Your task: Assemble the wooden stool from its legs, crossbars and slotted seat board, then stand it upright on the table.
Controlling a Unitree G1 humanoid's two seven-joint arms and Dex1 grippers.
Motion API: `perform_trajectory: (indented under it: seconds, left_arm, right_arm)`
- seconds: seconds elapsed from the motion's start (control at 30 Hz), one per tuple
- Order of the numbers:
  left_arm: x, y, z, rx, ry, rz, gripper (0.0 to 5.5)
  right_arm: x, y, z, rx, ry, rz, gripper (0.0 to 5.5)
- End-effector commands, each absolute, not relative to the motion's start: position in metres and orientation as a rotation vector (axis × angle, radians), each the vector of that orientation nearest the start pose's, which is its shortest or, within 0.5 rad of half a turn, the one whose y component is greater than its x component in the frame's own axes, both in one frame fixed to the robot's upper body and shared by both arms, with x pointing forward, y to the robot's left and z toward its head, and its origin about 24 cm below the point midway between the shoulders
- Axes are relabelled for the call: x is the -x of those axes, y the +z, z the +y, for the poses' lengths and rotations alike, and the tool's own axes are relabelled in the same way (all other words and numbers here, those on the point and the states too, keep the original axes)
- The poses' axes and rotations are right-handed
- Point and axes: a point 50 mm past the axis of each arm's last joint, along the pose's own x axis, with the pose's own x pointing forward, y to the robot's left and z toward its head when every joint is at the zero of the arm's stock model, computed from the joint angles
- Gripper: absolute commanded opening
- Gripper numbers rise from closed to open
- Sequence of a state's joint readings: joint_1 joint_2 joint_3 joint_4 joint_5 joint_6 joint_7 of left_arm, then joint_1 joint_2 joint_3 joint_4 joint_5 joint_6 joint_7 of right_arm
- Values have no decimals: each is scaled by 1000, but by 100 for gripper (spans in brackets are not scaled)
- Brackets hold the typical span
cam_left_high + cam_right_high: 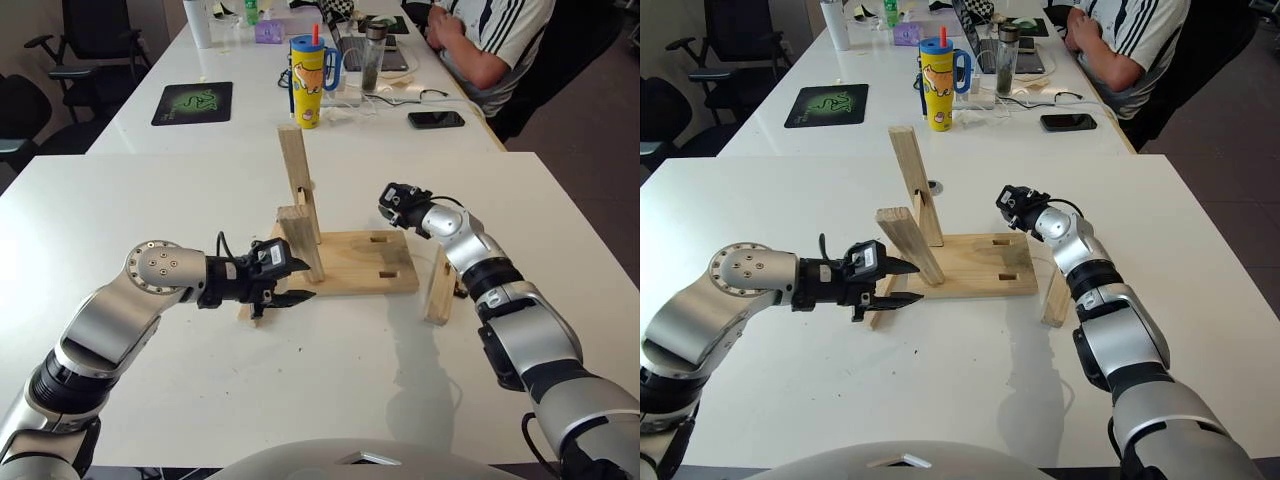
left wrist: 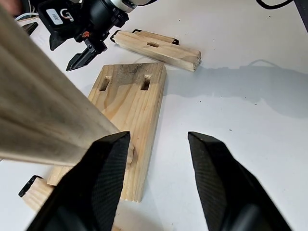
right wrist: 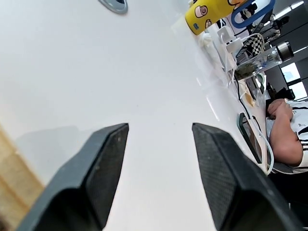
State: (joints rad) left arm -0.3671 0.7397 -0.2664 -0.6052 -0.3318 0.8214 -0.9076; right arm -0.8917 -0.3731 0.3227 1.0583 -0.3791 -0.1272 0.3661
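The seat board (image 1: 360, 262) is lying flat, right in front of the left gripper (image 1: 306, 281). Two legs (image 1: 296, 165) are standing up in it. Another leg (image 1: 438, 285) is lying loose nearer me than the right gripper (image 1: 390, 208). Both grippers are part open, holding nothing. I think most of the building is not done yet.

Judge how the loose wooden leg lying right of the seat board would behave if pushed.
The loose leg is a squared wood bar, so probably stiff and apt to slide, not roll. On the smooth white table, an off-centre push would likely spin it. It looks solid, hardly fragile.
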Motion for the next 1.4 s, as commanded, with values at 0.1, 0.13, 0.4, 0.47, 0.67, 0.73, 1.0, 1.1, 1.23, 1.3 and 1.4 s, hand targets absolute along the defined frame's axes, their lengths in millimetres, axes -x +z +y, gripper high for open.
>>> perform_trajectory:
  seconds: [0.1, 0.13, 0.4, 0.47, 0.67, 0.73, 1.0, 1.1, 1.23, 1.3, 1.4]
  left_arm:
    - [-261, 150, 118, -548, -1090, 290, 224]
    - [-266, 149, 118, -544, -1067, 290, 224]
    - [-309, 144, 112, -469, -859, 246, 224]
    - [-320, 143, 108, -429, -810, 222, 224]
    - [-323, 132, 92, -344, -794, 191, 224]
    - [-318, 125, 94, -320, -786, 200, 224]
    - [-266, 127, 98, -261, -791, 227, 224]
    - [-247, 124, 111, -261, -724, 298, 224]
    - [-231, 97, 147, -270, -539, 470, 224]
    - [-236, 87, 168, -264, -387, 520, 224]
    - [-256, 83, 174, -257, -266, 501, 224]
  right_arm:
    - [-388, 74, -161, 1130, 673, 345, 245]
    - [-386, 71, -161, 1158, 705, 367, 245]
    - [-366, 56, -152, 1160, 1067, 437, 245]
    - [-366, 60, -153, 1158, 1058, 407, 245]
    - [-362, 71, -172, 1179, 919, 342, 245]
    - [-355, 73, -173, 1155, 912, 330, 245]
    - [-347, 97, -182, 1027, 676, 260, 245]
    - [-347, 102, -190, 1004, 649, 262, 245]
    - [-349, 107, -196, 1030, 652, 256, 245]
    - [-348, 107, -193, 1031, 670, 248, 245]
    - [-343, 104, -190, 1018, 695, 242, 245]
